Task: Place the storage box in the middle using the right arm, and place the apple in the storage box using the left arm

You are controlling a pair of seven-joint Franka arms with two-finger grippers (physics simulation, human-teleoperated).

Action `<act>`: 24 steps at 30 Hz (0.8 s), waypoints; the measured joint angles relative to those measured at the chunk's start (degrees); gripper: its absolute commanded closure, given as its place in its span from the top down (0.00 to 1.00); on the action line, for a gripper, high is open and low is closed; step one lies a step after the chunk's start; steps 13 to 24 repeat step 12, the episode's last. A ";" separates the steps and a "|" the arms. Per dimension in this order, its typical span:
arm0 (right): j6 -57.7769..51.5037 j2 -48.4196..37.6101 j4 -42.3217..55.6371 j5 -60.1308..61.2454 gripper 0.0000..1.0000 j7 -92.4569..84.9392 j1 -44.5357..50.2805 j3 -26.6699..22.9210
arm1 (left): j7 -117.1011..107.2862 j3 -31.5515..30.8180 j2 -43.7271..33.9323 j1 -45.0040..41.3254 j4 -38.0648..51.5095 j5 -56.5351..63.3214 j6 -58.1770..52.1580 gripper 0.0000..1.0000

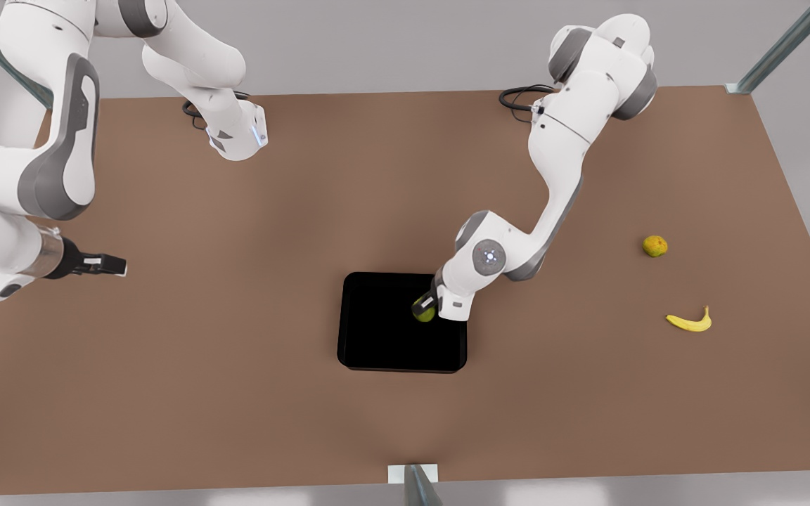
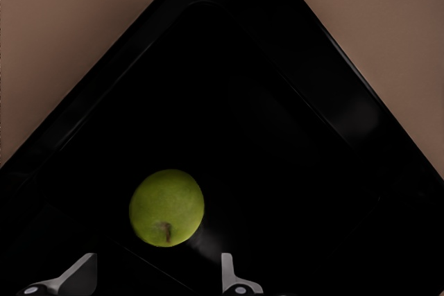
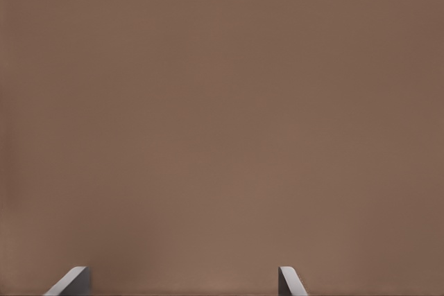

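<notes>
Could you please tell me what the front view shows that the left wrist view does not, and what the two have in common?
Front view alone: the banana and the round orange-yellow fruit lie apart on the table's right side. The right claw waits over bare table at the front view's left, away from the box.

Left wrist view alone: the left claw's fingertips stand apart, and the green apple lies free beyond them, stem dimple showing.

Both: the apple inside the black storage box, with the left claw directly above it, and brown table around the box.
</notes>
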 measured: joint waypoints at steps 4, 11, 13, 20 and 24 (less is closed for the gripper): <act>-0.14 1.08 0.34 1.38 1.00 0.52 0.13 0.13 | 5.09 6.93 -15.65 5.54 -0.17 -0.64 -18.67 1.00; 0.85 2.40 0.62 0.67 1.00 0.83 0.93 0.47 | 53.22 21.90 -42.25 13.62 -8.77 -1.14 -45.87 1.00; 0.25 2.34 2.27 0.54 1.00 0.75 0.85 0.42 | 53.51 21.89 -42.48 12.77 -8.84 0.24 -46.04 1.00; 0.25 2.34 2.27 0.54 1.00 0.75 0.85 0.42 | 53.51 21.89 -42.48 12.77 -8.84 0.24 -46.04 1.00; 0.25 2.34 2.27 0.54 1.00 0.75 0.85 0.42 | 53.51 21.89 -42.48 12.77 -8.84 0.24 -46.04 1.00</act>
